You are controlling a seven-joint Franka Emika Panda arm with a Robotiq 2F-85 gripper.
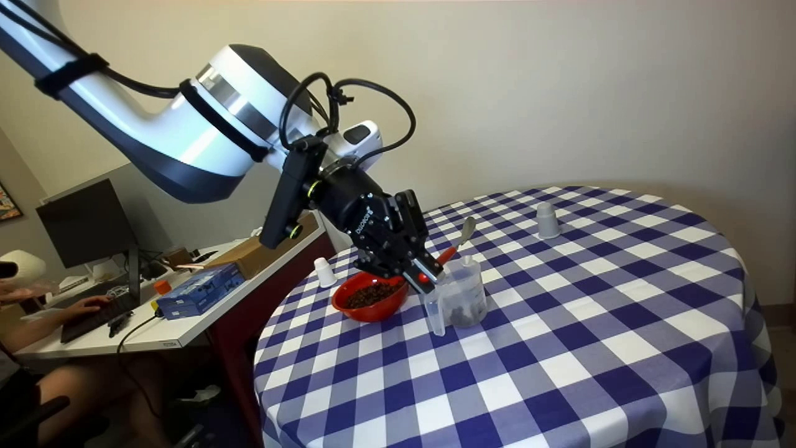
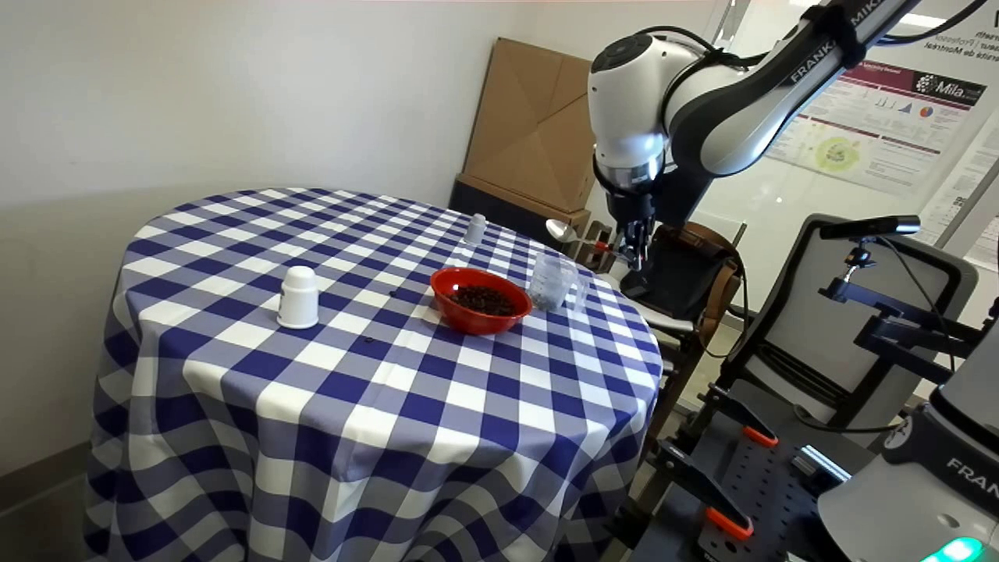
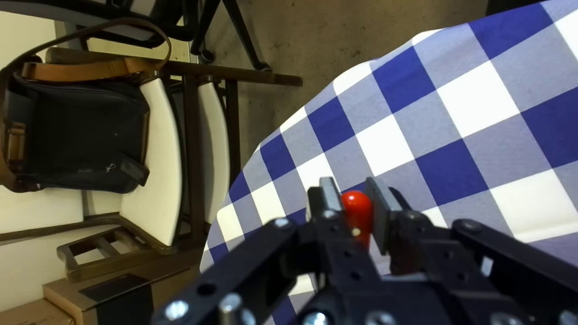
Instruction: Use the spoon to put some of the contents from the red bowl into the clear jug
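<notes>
Blue-and-white checks cover a round table (image 1: pixel 559 386). A white arm (image 1: pixel 180 130) slants down, ending in a gripper (image 1: pixel 425 277). A red bowl (image 2: pixel 471 321) on the table holds brown bits (image 2: pixel 481 300); near it stands a clear jug (image 1: pixel 476 281), dark stuff (image 1: pixel 465 315) at its bottom. Clamped by its red handle (image 3: pixel 357 208) in the gripper, a spoon (image 1: pixel 449 252) juts out, its head (image 2: pixel 560 229) higher than the jug in both exterior views.

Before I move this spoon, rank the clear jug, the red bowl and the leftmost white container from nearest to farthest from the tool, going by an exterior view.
In an exterior view, from the tool:
1. Clear jug, left of it and lower.
2. Red bowl, left of the jug.
3. Leftmost white container, well left of the bowl.
</notes>
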